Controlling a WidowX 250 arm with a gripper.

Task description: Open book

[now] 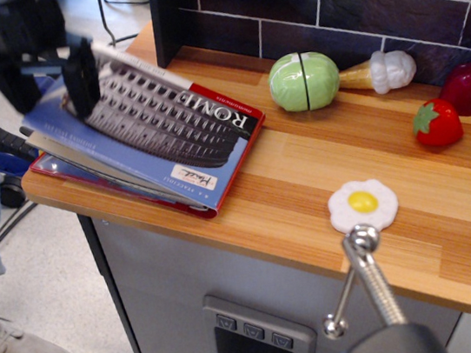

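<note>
— Where's the book (156, 139)?
— On the counter (308, 193) at nine o'clock, far cover edge tilted up off the pages.
— And the gripper (46, 76)?
— At ten o'clock, fingers spread wide, one finger touching that raised edge.

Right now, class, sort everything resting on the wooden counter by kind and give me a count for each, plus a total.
Books: 1, the book
Toy foods: 5, the green halved ball, ice cream cone, strawberry, dark red piece and fried egg
Total: 6
</note>
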